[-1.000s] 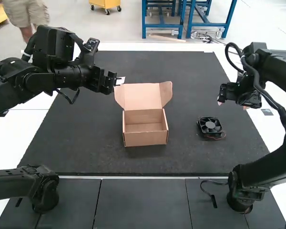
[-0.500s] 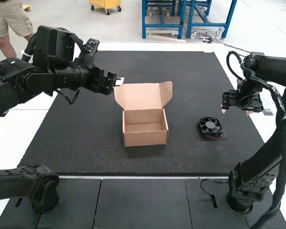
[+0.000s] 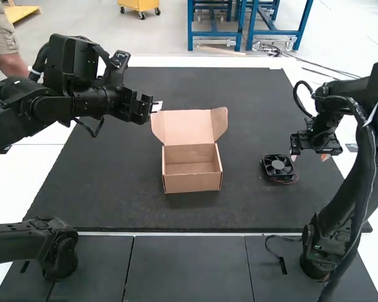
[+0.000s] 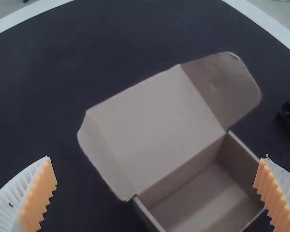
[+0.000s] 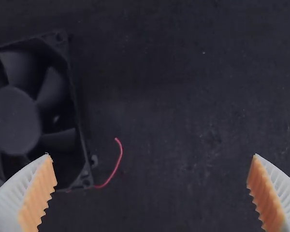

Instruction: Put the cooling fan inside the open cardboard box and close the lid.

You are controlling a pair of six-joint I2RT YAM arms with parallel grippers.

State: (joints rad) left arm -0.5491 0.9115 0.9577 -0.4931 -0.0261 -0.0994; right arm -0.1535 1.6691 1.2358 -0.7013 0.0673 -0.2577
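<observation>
black cooling fan (image 3: 278, 167) lies flat, hub upward; left gripper (image 3: 152, 107) and right gripper (image 3: 309, 151) gape.

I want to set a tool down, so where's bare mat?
Bare mat lies left of the cardboard box, in front of it, and behind its lid. A strip separates box and cooling fan. Crowded at the fan, near the right pincer.

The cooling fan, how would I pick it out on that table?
On the big black mat, find the open brown cardboard box at its middle. Right of it lies a flat square black fan, low and dark with a red wire, unlike the pale box.
</observation>
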